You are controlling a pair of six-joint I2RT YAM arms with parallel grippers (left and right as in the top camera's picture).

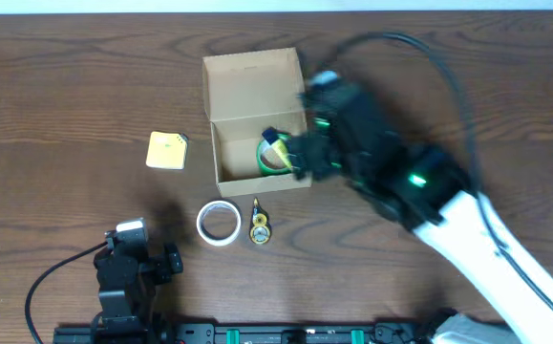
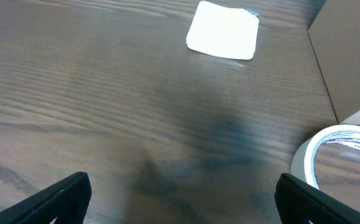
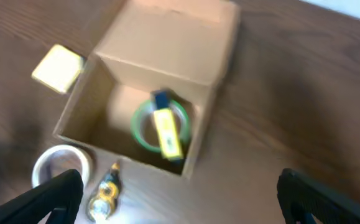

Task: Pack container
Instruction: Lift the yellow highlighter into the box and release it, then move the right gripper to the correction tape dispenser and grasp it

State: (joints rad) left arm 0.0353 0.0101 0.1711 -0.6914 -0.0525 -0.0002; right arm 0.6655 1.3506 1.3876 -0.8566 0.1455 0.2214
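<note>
container (image 3: 167, 46) open — green roll (image 3: 136, 127), yellow item (image 3: 167, 134) inside

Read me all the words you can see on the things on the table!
White tape roll: purple print inside its ring, too blurred to read.
Container: plain, no words.
Yellow pad: no words visible.
Small yellow gadget beside the white roll: too small to read.
Green tape roll in the container: too blurred to read.

Robot lab workbench, wood-grain table (image 1: 66, 76), robot arms (image 1: 505, 258) with trailing cables (image 1: 445, 72), container (image 1: 252, 86) and tape roll (image 1: 219, 223) laid out
</note>
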